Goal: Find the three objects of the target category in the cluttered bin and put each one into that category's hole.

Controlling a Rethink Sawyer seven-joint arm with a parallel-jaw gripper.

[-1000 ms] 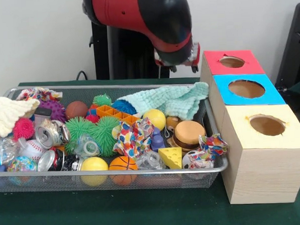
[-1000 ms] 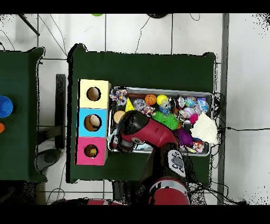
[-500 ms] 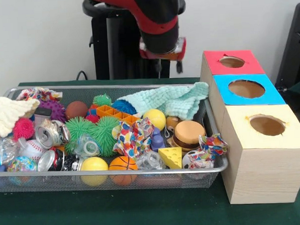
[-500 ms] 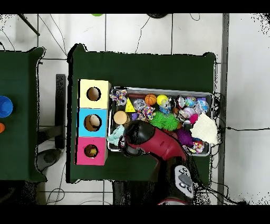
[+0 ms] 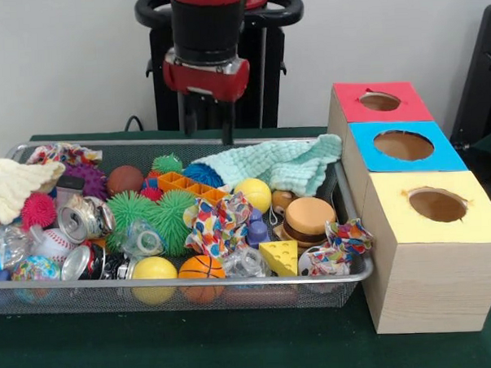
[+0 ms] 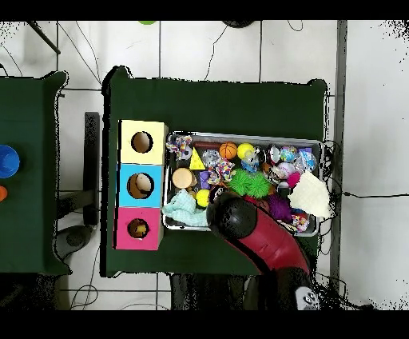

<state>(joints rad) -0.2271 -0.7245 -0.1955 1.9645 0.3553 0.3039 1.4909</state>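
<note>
At the near rim of the wire bin [image 5: 233,284] I see a yellow cheese wedge [image 5: 279,257] and a small basketball [image 5: 200,268]; behind them a toy burger [image 5: 307,218], then the mint cloth [image 5: 281,163] on the far right rim; to the right are the yellow hole [image 5: 436,204], blue hole [image 5: 403,145] and red hole [image 5: 380,101]; the gripper [image 5: 206,127] hangs over the far rim, holding nothing, its fingers apart.

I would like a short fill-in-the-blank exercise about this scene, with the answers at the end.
1. The box has three holes; the middle one sits in a ____ panel.
2. The cheese wedge in the bin is ____ in colour.
3. The mint cloth hangs over the bin's edge toward the ____.
4. The gripper hangs ____ the bin.

Answers: blue; yellow; box; above
</note>
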